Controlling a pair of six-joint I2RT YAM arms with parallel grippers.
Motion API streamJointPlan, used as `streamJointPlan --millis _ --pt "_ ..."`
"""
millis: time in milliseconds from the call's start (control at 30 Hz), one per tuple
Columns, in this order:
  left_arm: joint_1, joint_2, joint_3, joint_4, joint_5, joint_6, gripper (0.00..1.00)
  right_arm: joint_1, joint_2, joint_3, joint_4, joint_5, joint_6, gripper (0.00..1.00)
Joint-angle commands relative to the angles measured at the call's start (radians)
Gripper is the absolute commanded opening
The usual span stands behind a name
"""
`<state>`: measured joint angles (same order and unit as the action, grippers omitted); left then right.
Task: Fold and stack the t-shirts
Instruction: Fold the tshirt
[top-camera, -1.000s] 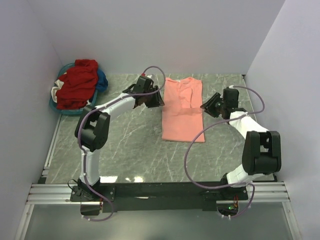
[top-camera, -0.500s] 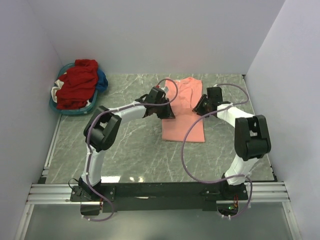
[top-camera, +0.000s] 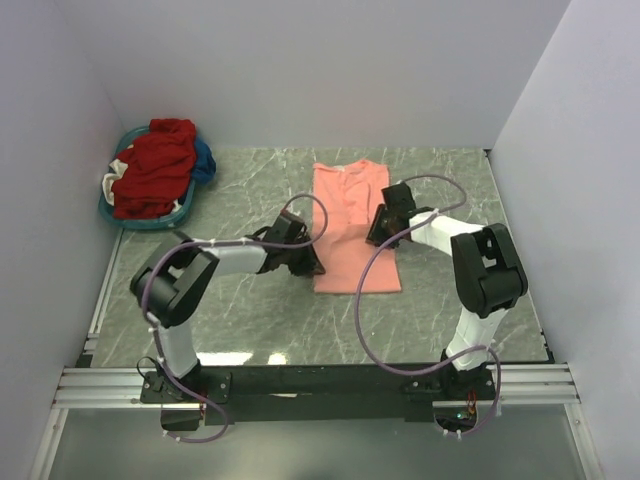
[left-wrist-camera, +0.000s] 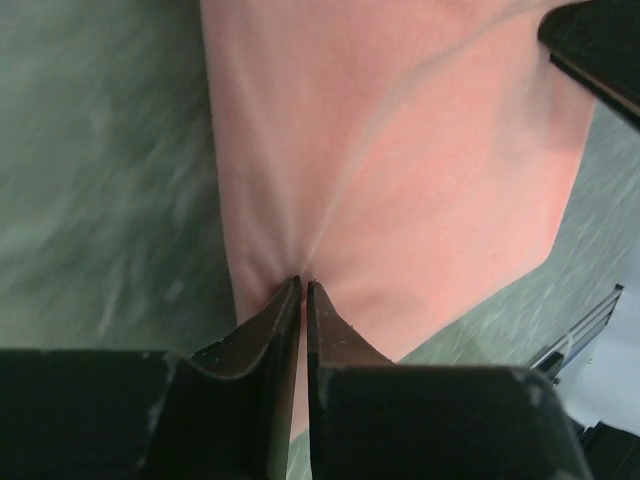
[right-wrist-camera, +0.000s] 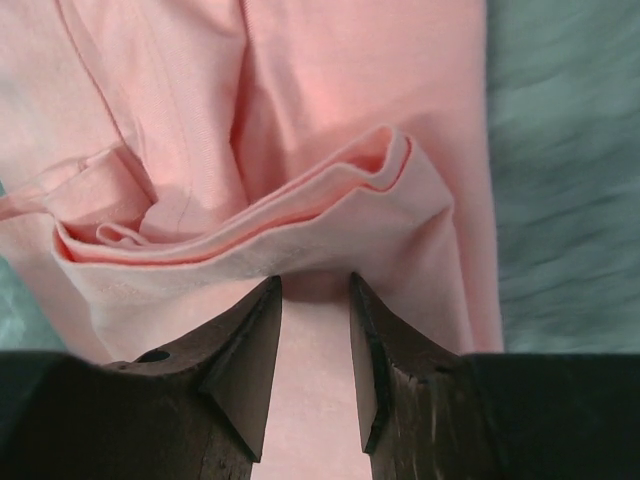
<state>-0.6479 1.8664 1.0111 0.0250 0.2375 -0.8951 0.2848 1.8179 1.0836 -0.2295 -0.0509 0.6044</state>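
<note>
jaws at the pink t-shirt (top-camera: 350, 190)
my left gripper (left-wrist-camera: 302, 285) is pinched tight on its edge; my right gripper (right-wrist-camera: 310, 285) stands narrow, a folded hem just past the tips, and i cannot tell if it grips.

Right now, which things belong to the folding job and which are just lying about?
Job: pink t-shirt, left gripper pinching it, right gripper at its fold.
Lying about: red and blue clothes, teal basket; rig only: purple cables, metal rail.
</note>
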Motion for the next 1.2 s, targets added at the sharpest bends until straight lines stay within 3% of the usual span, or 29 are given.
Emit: streamJointPlan --millis 0,367,533,733,1167 --pt "-0.007 -0.122 -0.113 0.007 -0.059 -0.018 0.13 0.071 -0.038 -0.033 -0.028 0.017 0.003 0.41" --pt "-0.061 -0.455 -0.394 -0.022 -0.118 -0.077 0.14 0.365 -0.166 -0.209 0.044 0.009 0.107 0.4" --pt "-0.062 -0.576 -0.395 -0.1 -0.156 -0.051 0.18 0.395 -0.285 -0.264 0.055 0.02 0.135 0.4" --pt "-0.059 -0.478 -0.243 -0.161 -0.211 0.033 0.18 0.376 -0.329 -0.165 -0.043 0.155 0.086 0.4" --pt "0.013 -0.173 0.012 -0.125 -0.172 0.123 0.17 0.2 -0.166 -0.159 -0.033 0.148 0.02 0.37"
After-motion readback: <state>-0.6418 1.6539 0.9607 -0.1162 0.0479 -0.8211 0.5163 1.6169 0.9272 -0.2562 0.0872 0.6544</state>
